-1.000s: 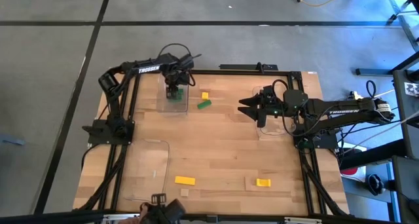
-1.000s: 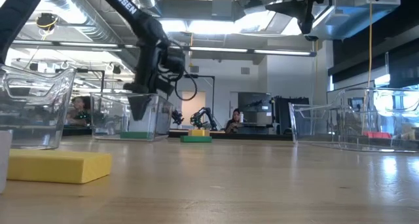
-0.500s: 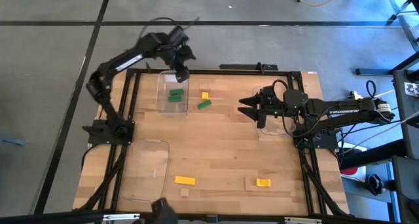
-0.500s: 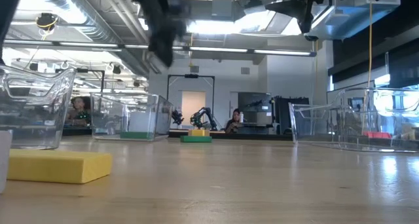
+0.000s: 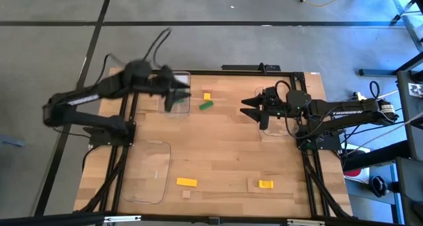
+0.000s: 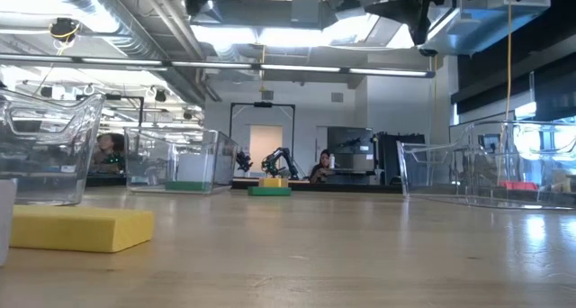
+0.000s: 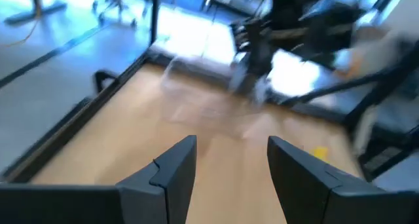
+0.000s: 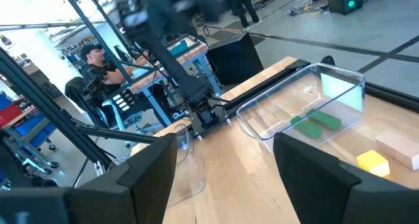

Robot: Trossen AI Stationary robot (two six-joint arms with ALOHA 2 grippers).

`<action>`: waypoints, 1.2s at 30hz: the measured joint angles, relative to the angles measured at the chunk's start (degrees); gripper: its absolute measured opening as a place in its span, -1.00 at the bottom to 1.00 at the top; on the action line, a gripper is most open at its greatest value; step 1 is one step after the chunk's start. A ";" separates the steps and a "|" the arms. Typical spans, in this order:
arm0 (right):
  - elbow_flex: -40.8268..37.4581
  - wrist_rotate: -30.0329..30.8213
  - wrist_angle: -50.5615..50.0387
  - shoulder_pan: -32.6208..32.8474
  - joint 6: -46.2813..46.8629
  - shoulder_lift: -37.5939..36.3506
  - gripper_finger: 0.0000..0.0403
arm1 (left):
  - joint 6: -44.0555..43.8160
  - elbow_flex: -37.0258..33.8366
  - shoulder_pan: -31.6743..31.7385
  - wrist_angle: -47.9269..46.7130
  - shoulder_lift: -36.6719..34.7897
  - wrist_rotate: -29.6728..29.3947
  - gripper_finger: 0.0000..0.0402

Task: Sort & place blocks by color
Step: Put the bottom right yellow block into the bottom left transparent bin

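Note:
My left gripper (image 5: 180, 94) (image 7: 229, 165) is open with nothing in it, held high over the far-left clear tray (image 5: 173, 107) and pointing nearly level. Two green blocks (image 8: 315, 122) lie on that tray's floor. A green block (image 5: 207, 105) and a small yellow block (image 5: 207, 96) lie flat on the table beside the tray. Two more yellow blocks (image 5: 186, 182) (image 5: 265, 184) and a tan cube (image 5: 186, 194) lie near the front edge. My right gripper (image 5: 248, 110) (image 8: 226, 165) hovers open and level at the far right, holding nothing.
A second clear tray (image 5: 149, 170) stands at the near left and a third (image 5: 277, 127) under my right arm. The low view shows the near yellow block (image 6: 81, 229) close by. People sit in the room beyond the table.
My left gripper has risen out of the far-left tray and tipped from pointing down to nearly level, its arm swinging back toward the table's left edge. The green blocks stay on the tray floor. My right arm has kept still.

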 joint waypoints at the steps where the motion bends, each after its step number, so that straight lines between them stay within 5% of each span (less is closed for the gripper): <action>1: 0.00 0.00 0.22 0.00 0.00 0.00 0.27 | -2.01 -3.25 -2.21 4.04 -2.25 -1.61 -0.11; 10: 0.07 0.00 2.75 0.00 -0.22 -0.01 0.27 | -7.44 -21.13 -13.56 26.27 -13.54 -13.00 -0.11; 36: 0.07 0.00 3.64 0.02 -1.12 -0.02 0.27 | -9.12 -21.63 -14.15 27.94 -13.90 -13.22 -0.11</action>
